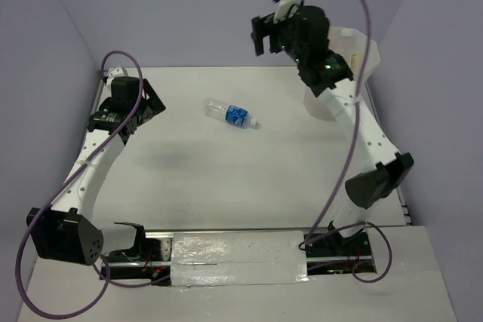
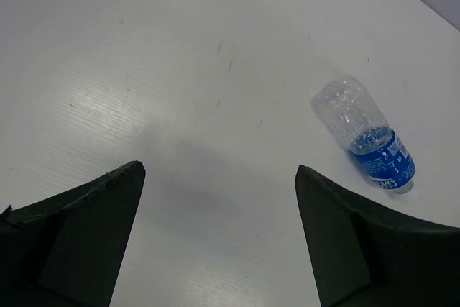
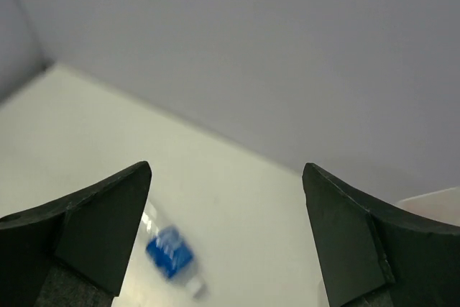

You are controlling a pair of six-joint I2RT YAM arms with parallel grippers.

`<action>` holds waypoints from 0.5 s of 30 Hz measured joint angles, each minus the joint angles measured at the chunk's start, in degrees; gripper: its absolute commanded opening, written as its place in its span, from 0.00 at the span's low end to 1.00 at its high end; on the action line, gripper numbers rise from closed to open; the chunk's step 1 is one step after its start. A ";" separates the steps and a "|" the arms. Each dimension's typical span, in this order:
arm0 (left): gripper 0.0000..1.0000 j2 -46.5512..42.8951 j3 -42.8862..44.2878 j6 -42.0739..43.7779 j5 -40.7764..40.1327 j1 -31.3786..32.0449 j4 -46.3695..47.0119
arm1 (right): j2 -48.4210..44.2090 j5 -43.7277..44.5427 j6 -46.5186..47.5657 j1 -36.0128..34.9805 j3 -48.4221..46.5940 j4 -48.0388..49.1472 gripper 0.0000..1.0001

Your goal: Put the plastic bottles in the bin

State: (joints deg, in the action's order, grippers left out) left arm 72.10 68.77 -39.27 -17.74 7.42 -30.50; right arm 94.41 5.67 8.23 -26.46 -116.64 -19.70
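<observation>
Top view: one plastic bottle, the blue-labelled bottle (image 1: pixel 232 114), lies on its side on the white table (image 1: pixel 264 186), a little above frame centre. Its cap points lower right and its clear base upper left. Nothing touches it.

The bin (image 1: pixel 361 47) stands at upper right. It is translucent white and largely hidden behind the right arm's forearm and wrist, so only its upper wall and a patch low on its left side show.

The left gripper (image 1: pixel 151 102) sits at left of frame, well apart from the bottle. In the left wrist view the jaws (image 2: pixel 219 170) are spread wide with nothing between them. The bottle (image 2: pixel 370 138) lies off to the right, beyond the right fingertip (image 2: pixel 305 177), with bare table between.

The right gripper (image 1: pixel 263 35) is raised at upper centre, just left of the bin. In the right wrist view it (image 3: pixel 226 170) is also spread wide and empty. The bottle (image 3: pixel 170 253) appears blurred at lower left, partly cut off by the left finger (image 3: pixel 108 213). A pale edge at far right may be the bin; cannot tell.

Other items: purple cables (image 1: pixel 362 20) loop off both arms, and a shiny tape strip (image 1: pixel 241 258) runs along the near edge between the bases.
</observation>
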 measured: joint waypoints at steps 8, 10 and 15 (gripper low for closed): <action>1.00 -1.14 -0.68 0.00 0.07 0.00 -0.04 | 20.79 -10.95 2.25 -0.04 5.29 -16.65 1.00; 0.99 -1.14 -0.68 0.00 0.09 0.00 -0.04 | 24.57 -11.43 3.50 -0.04 7.04 -19.37 1.00; 1.00 -1.07 -0.68 0.00 0.07 0.00 -0.07 | 29.29 -11.96 5.97 -0.04 9.38 -22.38 0.99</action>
State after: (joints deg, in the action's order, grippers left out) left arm 71.02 68.10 -39.27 -17.67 7.42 -30.57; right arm 123.70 -6.28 14.20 -26.50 -107.26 -42.09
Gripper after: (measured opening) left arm 0.994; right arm 0.991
